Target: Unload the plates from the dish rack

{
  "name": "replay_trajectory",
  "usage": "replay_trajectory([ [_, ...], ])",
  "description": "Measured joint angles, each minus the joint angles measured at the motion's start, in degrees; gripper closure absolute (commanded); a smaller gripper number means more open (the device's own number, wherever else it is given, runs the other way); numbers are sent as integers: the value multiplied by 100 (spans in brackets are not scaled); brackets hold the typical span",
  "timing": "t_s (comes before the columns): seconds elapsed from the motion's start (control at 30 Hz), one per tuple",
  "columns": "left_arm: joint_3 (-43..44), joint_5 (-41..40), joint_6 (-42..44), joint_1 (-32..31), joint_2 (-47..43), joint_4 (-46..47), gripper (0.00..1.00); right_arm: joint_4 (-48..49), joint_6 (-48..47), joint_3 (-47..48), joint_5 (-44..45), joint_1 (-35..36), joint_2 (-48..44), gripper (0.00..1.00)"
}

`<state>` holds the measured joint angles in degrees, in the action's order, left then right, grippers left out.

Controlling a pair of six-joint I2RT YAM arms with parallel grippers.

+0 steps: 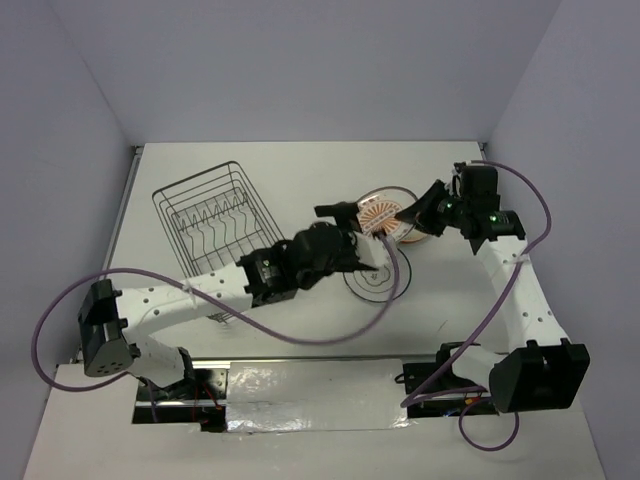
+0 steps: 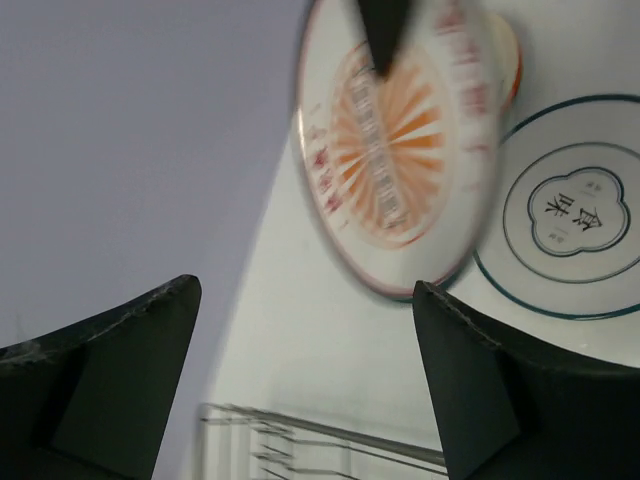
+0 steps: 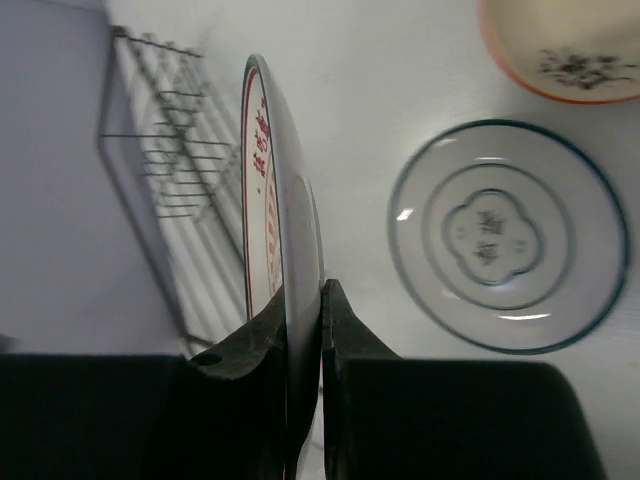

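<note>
1. Right of the middle of the white table (image 1: 300, 170), in the top view, the right gripper (image 1: 408, 215) is holding a round white plate with orange rays and red motifs (image 1: 378, 213) up off the surface.
2. Its jaws are pinching the plate's rim between them. In the right wrist view the plate is standing on edge, with one dark finger (image 3: 345, 330) pressing on each face.
3. From that plate, the rectangular silver-grey wire dish rack (image 1: 215, 225) is sitting at about nine o'clock, well apart from it, on the left half of the table.
4. At about six o'clock from the held plate, a flat white plate with thin teal rings and a dark central motif (image 3: 505, 235) is lying face up on the table.
5. A cream dish with an orange rim (image 3: 565, 50) is resting near the ringed plate. In the top view it seems to be at about four o'clock from the held plate, though that plate is covering most of it there.
6. The left gripper (image 2: 305, 288) is hanging just beside the held plate, at about eight o'clock from it. Its jaws are standing wide apart and gripping nothing.
7. Through the left wrist camera, the plate's patterned face is showing between the two spread fingers (image 2: 120, 380), tilted and slightly blurred.
</note>
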<state>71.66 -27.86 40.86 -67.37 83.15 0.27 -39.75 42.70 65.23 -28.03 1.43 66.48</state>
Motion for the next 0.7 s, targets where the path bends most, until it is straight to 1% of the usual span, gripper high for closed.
replay_trajectory([
  [0.07, 199, 201, -951, 584, -61, -492, 1, 439, -435, -551, 323, -15, -79, 100],
  [0.1, 232, 308, -1484, 999, -173, -638, 1, 608, -610, -911, 437, -22, -105, 100],
  [0.2, 195, 435, -2765, 2131, -708, -962, 0, 938, -942, -1888, 734, -37, -118, 100],
  [0.23, 146, 413, -3093, 2422, -929, -1001, 1, 1008, -1029, -2164, 796, -37, -118, 99],
  [0.3, 107, 413, -3611, 2754, -1416, -1130, 0, 1152, -1139, -2577, 857, -37, -118, 90],
  [0.33, 111, 444, -3799, 2813, -1587, -1163, 1, 1241, -1126, -2686, 787, -48, -118, 79],
  [0.37, 146, 505, -3993, 2861, -1729, -1237, 0, 1366, -1126, -2736, 758, -50, -118, 57],
  [0.47, 428, 723, -4433, 3069, -1808, -1567, 0, 1600, -1224, -2778, 879, -46, -103, 35],
  [0.57, 625, 798, -4732, 3254, -1683, -1954, 0, 1445, -1272, -2765, 1244, 68, 33, 29],
  [0.7, 992, 807, -5047, 3473, -1362, -2704, 0, 723, -1283, -2479, 2260, 715, 717, 28],
])
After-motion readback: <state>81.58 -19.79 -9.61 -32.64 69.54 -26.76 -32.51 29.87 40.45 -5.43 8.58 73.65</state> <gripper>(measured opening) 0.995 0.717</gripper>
